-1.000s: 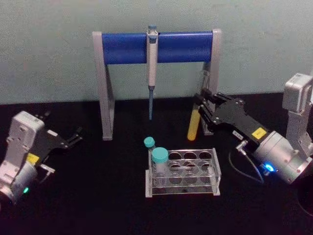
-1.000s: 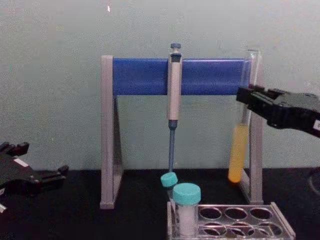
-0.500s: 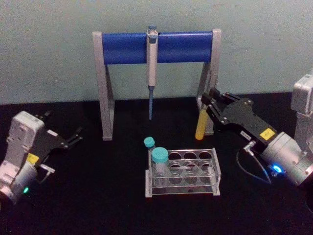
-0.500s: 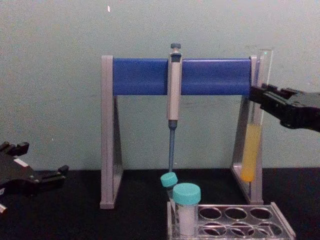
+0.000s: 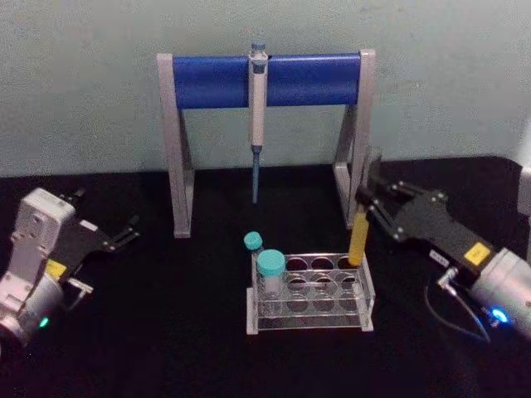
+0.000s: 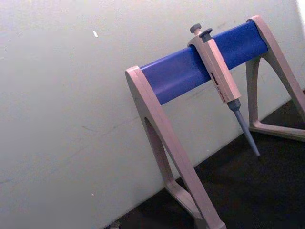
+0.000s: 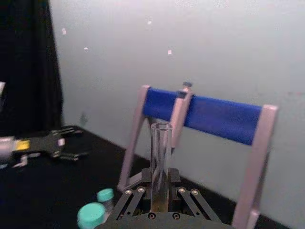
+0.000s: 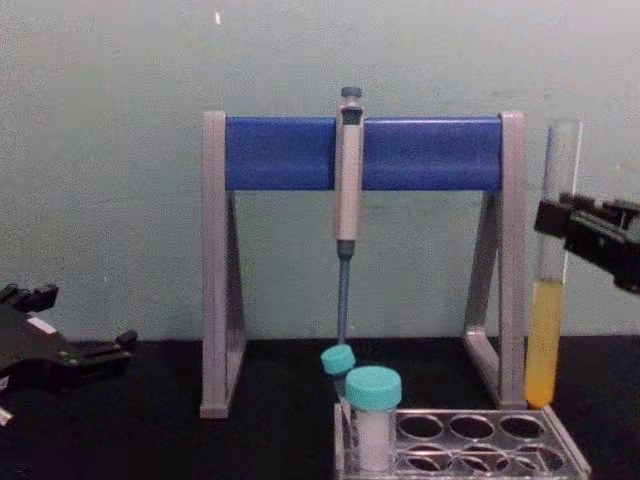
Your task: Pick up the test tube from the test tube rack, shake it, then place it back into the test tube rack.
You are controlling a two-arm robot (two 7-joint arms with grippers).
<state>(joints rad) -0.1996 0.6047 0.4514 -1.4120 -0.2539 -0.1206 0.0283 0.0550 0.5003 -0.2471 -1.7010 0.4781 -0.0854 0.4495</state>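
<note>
Two tools flank my black tabletop (image 5: 166, 332), set before a pale green wall (image 5: 83, 83). My right tool (image 5: 362, 197) clamps the test tube (image 5: 359, 240) upright, its yellow-orange end at the back-right hole of the test tube rack (image 5: 311, 290). Whether it has entered the hole I cannot tell. My left tool (image 5: 124, 232) rests at the left, spread open. Yellow stickers (image 5: 474, 253) mark both tools, their print unreadable. Behind, a pipette (image 5: 258, 91) hangs on the blue-barred stand (image 5: 216, 80).
</note>
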